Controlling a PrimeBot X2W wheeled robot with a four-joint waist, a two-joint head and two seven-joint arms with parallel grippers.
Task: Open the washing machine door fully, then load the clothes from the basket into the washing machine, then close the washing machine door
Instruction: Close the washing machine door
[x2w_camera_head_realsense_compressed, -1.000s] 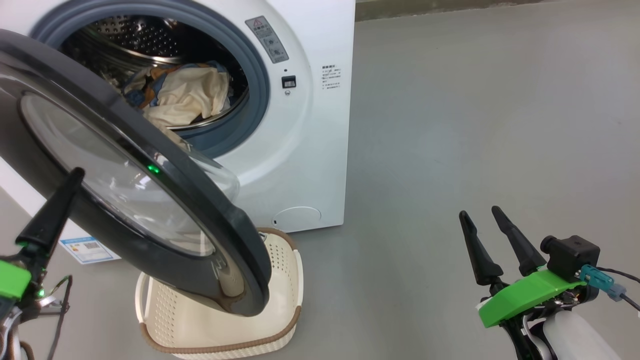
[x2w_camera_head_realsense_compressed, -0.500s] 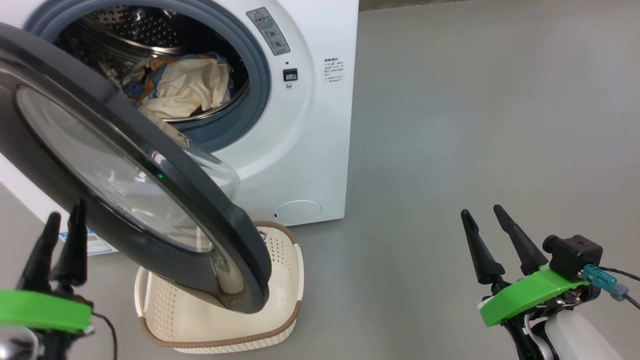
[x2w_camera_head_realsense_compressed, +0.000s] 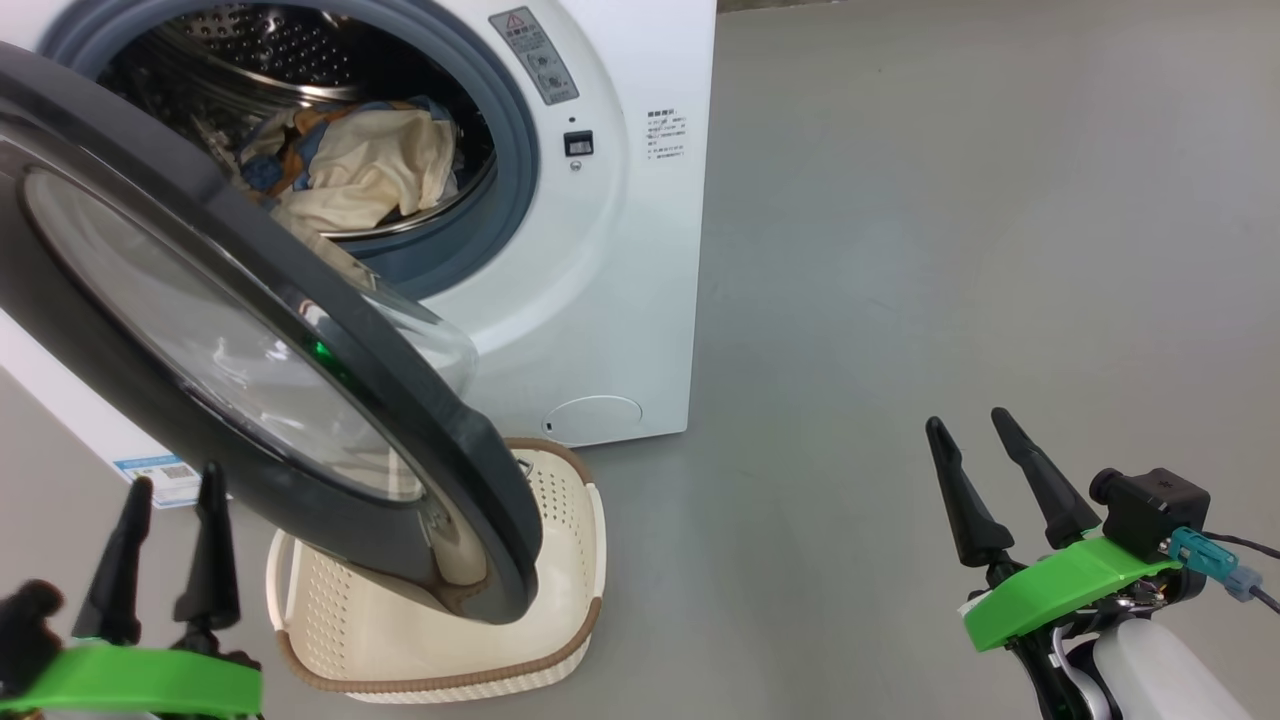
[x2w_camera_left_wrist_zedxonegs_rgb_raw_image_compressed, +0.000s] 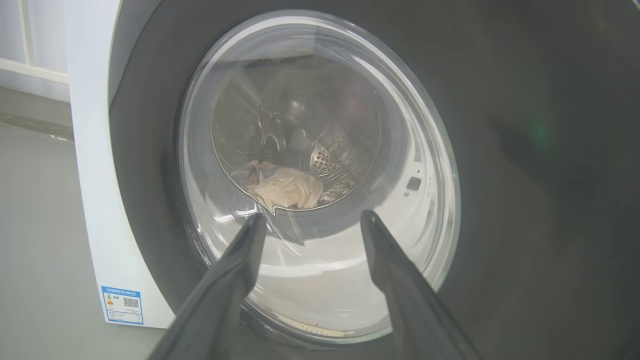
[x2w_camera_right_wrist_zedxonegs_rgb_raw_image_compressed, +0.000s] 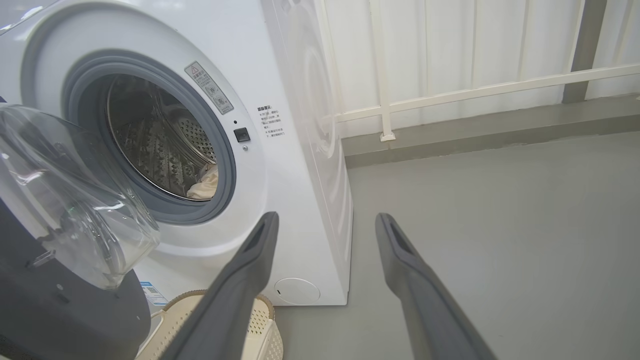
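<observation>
Left hand (x2w_camera_head_realsense_compressed: 175, 478): drawn back from washing machine door (x2w_camera_head_realsense_compressed: 470, 440), fingers (x2w_camera_head_realsense_compressed: 207, 550) spread, empty.
Right hand (x2w_camera_head_realsense_compressed: 967, 420): spread, idle.
Clothes (x2w_camera_head_realsense_compressed: 360, 165): in drum (x2w_camera_head_realsense_compressed: 260, 50); basket (x2w_camera_head_realsense_compressed: 590, 620) looks empty.
Remaining: shutting the washing machine door.

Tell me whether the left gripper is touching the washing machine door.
Cannot tell. In the head view the fingers of the left gripper end right under the rim of the washing machine door; the left wrist view looks along them, hiding any gap.
</observation>
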